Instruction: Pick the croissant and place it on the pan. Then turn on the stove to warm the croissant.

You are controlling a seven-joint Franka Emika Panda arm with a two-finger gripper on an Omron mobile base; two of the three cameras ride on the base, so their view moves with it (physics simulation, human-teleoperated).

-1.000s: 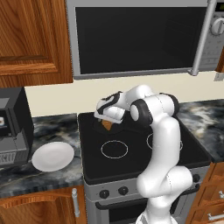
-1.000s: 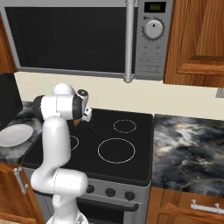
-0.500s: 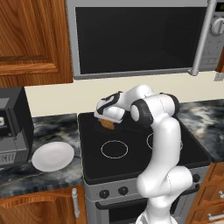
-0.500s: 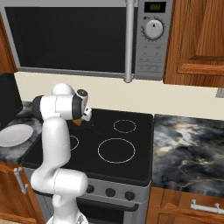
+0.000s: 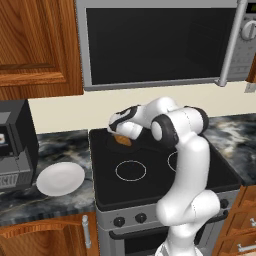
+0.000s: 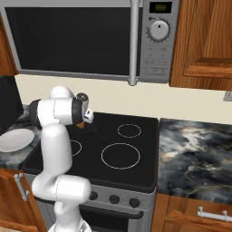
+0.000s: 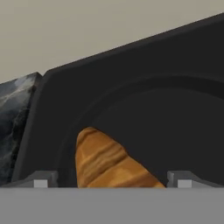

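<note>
Left base view, left to right: white plate [image 5: 60, 178] on the dark marble counter [image 5: 30, 210], then black stove [image 5: 150, 175], with gripper [image 5: 121, 134] low over its back-left corner, croissant [image 5: 123, 140] just beneath. Hand view: croissant [image 7: 105, 162] lying inside the black pan [image 7: 175, 113], between fingertips [image 7: 41, 179] spread wide apart, gripping nothing.

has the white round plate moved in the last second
No. The white round plate sits in the same spot on the counter, left of the black glass stove.
</note>
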